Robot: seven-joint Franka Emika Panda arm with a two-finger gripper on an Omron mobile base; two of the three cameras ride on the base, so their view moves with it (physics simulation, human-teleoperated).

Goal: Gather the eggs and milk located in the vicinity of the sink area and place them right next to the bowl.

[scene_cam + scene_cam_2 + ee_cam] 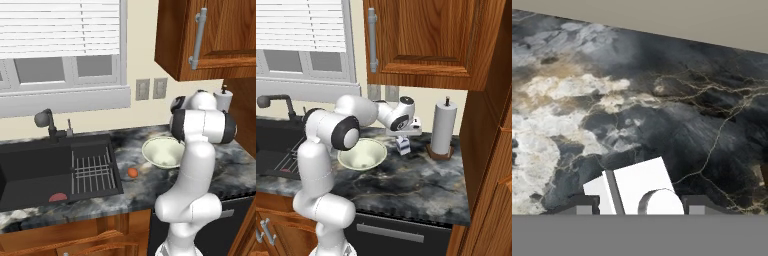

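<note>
Left base view: egg (pixel 132 172) on marble counter (pixel 140 187), between sink (pixel 35 172) and bowl (pixel 163 152).
Right base view: gripper (pixel 402 141) above milk carton (pixel 402 145), right of bowl (pixel 362 154); label unreadable.
Hand view: carton top (pixel 634 187) between fingertips (pixel 583 206); grip unclear.

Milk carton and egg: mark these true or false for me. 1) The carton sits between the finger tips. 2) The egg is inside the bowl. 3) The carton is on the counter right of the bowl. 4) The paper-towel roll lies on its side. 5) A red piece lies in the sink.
1) True: in the hand view the milk carton sits between the finger tips of the gripper.
2) False: the egg lies on the counter, between sink and bowl.
3) True.
4) False: the paper-towel roll stands upright.
5) True: the red piece lies there.
</note>
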